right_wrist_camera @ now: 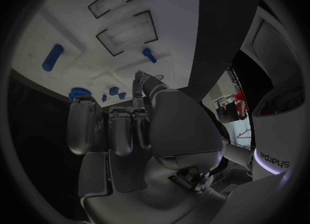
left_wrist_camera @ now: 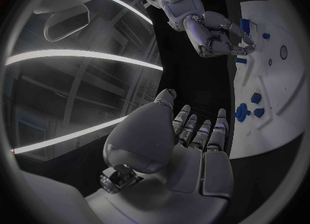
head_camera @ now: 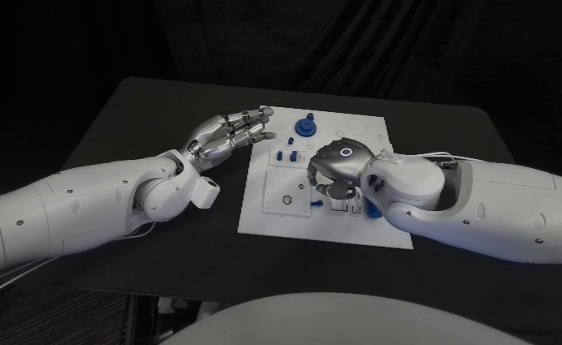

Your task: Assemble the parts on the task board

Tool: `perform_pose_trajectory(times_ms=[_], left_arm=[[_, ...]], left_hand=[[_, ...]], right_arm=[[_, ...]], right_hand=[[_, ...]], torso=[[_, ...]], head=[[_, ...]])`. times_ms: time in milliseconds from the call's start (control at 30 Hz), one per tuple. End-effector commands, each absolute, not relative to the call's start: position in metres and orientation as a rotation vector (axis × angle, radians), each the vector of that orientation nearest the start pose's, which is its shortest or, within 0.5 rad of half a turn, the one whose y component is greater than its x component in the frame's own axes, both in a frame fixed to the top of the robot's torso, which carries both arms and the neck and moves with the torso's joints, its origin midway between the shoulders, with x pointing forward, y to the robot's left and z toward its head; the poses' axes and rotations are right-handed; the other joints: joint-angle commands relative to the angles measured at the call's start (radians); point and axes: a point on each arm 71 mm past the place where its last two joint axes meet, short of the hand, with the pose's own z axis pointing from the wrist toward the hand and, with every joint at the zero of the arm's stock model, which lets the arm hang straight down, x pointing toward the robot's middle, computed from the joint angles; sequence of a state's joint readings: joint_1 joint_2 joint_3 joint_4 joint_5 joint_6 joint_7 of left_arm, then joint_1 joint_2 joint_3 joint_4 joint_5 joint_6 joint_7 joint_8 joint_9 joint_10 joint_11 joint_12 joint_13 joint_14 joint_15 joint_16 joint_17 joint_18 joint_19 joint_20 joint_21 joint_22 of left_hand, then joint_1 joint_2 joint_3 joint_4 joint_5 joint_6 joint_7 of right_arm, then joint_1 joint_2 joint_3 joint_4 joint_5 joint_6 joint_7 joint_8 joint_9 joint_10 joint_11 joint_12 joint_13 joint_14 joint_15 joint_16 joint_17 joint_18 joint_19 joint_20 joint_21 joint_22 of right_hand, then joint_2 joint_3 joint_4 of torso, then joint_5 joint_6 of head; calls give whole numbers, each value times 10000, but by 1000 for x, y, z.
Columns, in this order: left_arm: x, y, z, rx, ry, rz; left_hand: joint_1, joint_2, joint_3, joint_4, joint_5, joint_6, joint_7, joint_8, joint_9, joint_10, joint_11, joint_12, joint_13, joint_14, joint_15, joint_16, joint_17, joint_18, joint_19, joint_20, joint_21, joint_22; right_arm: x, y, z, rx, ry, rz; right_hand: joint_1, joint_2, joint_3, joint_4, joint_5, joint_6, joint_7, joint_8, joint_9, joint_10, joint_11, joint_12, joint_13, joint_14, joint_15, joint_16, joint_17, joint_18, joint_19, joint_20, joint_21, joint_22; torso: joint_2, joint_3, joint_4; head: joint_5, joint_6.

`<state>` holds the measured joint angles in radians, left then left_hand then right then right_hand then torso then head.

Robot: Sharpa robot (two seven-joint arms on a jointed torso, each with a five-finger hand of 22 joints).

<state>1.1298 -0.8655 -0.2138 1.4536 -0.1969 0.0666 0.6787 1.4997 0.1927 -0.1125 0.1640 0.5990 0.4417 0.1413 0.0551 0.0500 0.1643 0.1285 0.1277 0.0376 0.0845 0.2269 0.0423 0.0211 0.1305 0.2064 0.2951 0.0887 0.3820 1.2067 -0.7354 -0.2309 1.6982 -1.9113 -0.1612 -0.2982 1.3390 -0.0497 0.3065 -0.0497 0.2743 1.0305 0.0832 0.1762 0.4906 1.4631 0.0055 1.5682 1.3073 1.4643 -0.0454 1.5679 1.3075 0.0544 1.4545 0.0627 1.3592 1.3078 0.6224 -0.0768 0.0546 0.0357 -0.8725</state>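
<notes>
The white task board (head_camera: 352, 227) lies mid-table with small blue parts on it. A round blue part (head_camera: 305, 127) stands near its far edge, and smaller ones (head_camera: 288, 154) lie close by. My left hand (head_camera: 235, 135) hovers at the board's left far corner, fingers stretched out and holding nothing; its palm (left_wrist_camera: 194, 152) faces sideways. My right hand (head_camera: 334, 166) hangs over the board's middle with its fingers curled down, and I see nothing in them. A blue part (head_camera: 318, 200) lies just by its fingertips. From the right wrist, the curled fingers (right_wrist_camera: 119, 128) sit below two framed recesses (right_wrist_camera: 126, 33) and a blue peg (right_wrist_camera: 149, 54).
The board sits on a black table (head_camera: 140, 109) with dark bare surface all round. My right wrist (head_camera: 469, 199) covers part of the board's right edge. Another blue part (head_camera: 370, 209) shows beside that wrist.
</notes>
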Motion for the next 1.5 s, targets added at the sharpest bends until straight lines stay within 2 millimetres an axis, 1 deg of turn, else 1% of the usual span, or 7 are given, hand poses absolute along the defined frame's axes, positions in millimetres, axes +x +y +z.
perform_pose_trajectory(times_ms=[33,233,267,467,833,1200,1500], left_arm=[[444,221,-250,-7938,15277,-19036],[444,218,-251,-7925,15303,-19086],[444,218,-251,-7923,15309,-19098],[444,219,-251,-7940,15315,-19079],[442,224,-251,-8000,15298,-19010],[439,230,-252,-8107,15299,-18903],[437,231,-252,-8139,15320,-18890]], left_hand=[[-10,30,42,7,55,53,-11,60,12,81,-8,53,11,60,30,43,12,-72,87,-3,59,7],[-13,32,48,7,55,56,-11,60,12,100,-3,68,14,62,30,45,12,-79,87,-3,59,-4],[-13,32,48,7,55,56,-11,60,12,100,-3,68,14,62,30,45,12,-79,87,-3,59,-4],[-13,32,48,7,55,56,-11,60,12,100,-3,68,14,62,30,45,12,-79,87,-3,59,-4],[-14,34,54,6,54,63,-10,61,13,108,0,75,15,66,30,48,13,-84,94,-4,61,0],[-13,36,69,0,58,83,-9,64,15,129,11,92,18,84,28,61,17,-98,111,-5,67,6],[-11,35,78,-4,62,94,-6,67,16,144,16,104,20,91,28,66,18,-106,122,-5,71,11]], right_arm=[[412,-103,-234,-7426,16670,5069],[419,-95,-239,-7668,16715,5050],[419,-95,-240,-7707,16764,5023],[420,-101,-242,-7570,16855,5022],[393,-123,-240,-6200,16904,5967],[354,-138,-238,-5543,16513,5751],[332,-144,-254,-5473,16536,5220]], right_hand=[[-76,-4,79,0,12,69,34,41,12,1077,65,26,2635,1065,-10,29,2633,-46,42,6,22,1974],[-85,4,100,-10,15,60,36,31,15,1077,66,26,2635,1065,-7,29,2633,-43,37,8,13,1970],[-164,-32,193,-72,17,-105,86,-105,-19,1077,98,26,2635,1065,14,29,2633,-30,2,29,-46,1951],[-586,-144,344,23,10,-552,221,-528,-228,1077,185,26,2635,1065,96,29,2633,0,-85,101,-189,1907],[-1606,-580,-147,1077,-18,-417,274,-829,-551,1077,314,26,2635,1065,198,29,2633,-260,565,206,969,2260],[-1878,-788,-896,1896,-3,189,179,-594,-401,1077,271,26,2635,1065,168,29,2633,-301,677,187,1182,2313],[-1861,-842,-989,2002,1,210,149,-589,-371,1077,242,26,2635,1065,142,29,2633,-294,665,167,1161,2304]], torso=[[0,-20,-7],[15,-18,9],[19,-2,6],[15,-5,20],[15,1,2],[22,10,-27],[34,26,-69]], head=[[19,-1],[-31,-1],[-15,-1],[50,-1],[68,-1],[-51,-1],[-115,-1]])
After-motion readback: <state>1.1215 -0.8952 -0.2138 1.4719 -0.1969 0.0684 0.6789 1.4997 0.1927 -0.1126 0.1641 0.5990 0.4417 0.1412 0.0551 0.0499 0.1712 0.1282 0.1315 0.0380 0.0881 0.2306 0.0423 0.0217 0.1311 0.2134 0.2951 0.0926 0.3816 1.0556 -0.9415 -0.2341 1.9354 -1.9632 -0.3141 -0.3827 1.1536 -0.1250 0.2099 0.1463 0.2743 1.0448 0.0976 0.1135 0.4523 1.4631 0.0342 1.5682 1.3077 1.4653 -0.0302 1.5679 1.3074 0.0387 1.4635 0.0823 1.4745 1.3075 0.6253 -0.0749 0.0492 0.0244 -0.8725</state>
